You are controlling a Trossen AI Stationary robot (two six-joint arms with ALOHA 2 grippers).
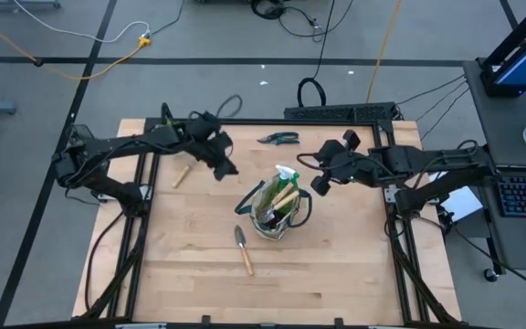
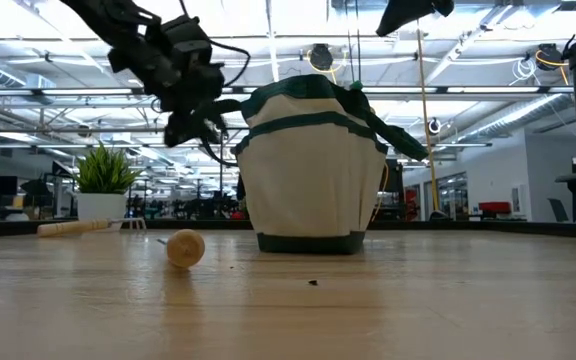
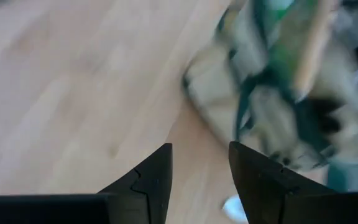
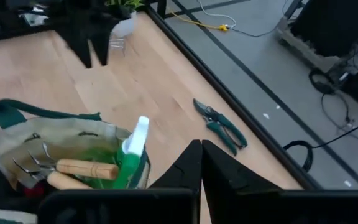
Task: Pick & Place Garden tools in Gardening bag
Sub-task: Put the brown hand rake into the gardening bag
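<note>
The beige gardening bag [image 1: 277, 208] with green trim stands upright at mid-table and shows in the low view [image 2: 313, 170]. A green spray bottle [image 4: 132, 155], a hand rake and wooden handles [image 4: 82, 169] stick out of it. A wooden-handled trowel [image 1: 243, 249] lies flat near the bag's near side. Another wooden-handled tool [image 1: 181, 175] lies at the left. Dark pruning shears [image 1: 278, 139] lie near the far edge. My left gripper [image 3: 199, 168] is open and empty, above the table left of the bag [image 1: 226, 169]. My right gripper [image 4: 201, 158] [image 1: 318, 185] is shut and empty, right of the bag.
A small green potted plant [image 2: 103, 180] stands at the table's far left. The shears [image 4: 219, 124] lie close to the far edge, beyond the bag. Bare wood lies along the table's near side and right of the bag.
</note>
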